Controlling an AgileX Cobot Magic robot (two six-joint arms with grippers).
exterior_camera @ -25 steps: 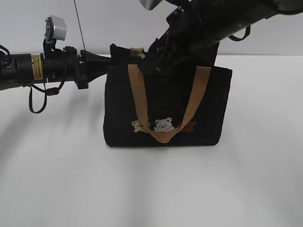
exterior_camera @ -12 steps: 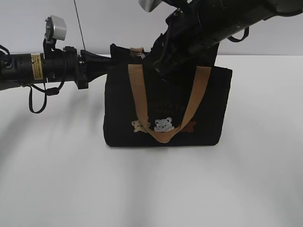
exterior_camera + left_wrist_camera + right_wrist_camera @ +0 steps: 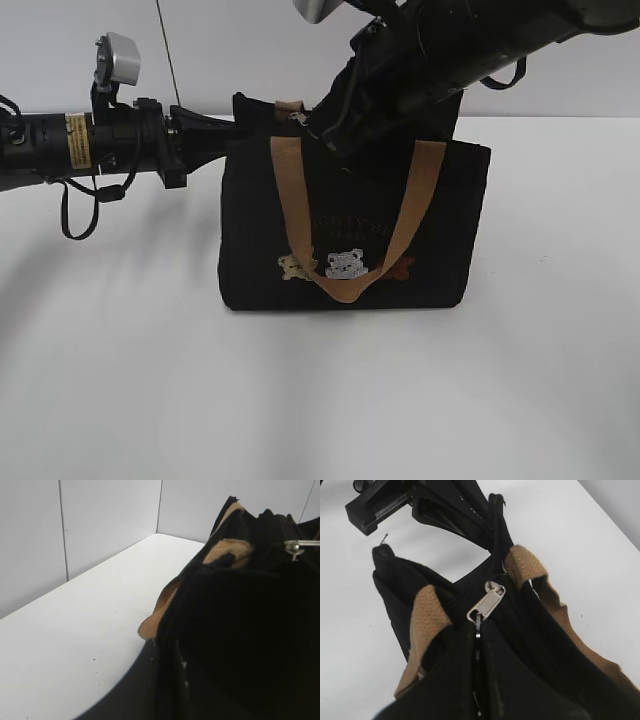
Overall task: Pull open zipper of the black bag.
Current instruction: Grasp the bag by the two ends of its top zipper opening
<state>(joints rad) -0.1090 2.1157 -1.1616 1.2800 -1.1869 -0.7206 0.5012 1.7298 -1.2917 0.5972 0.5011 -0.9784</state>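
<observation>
Exterior view: the black bag [image 3: 355, 225] stands at frame centre, its brown lettering too blurred to read. The right gripper [image 3: 325, 135] covers its top edge. Left wrist view: the left gripper [image 3: 170, 675], largely cut off, clamps the bag's end. Right wrist view: dark fingers [image 3: 445, 680] pinch the silver zipper [image 3: 486, 605] pull.

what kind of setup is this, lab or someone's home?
Most likely a lab test bench. A bare white table set against plain grey wall panels, with only a black bag on it and camera-fitted robot arms working at it. Nothing homelike in view.
</observation>
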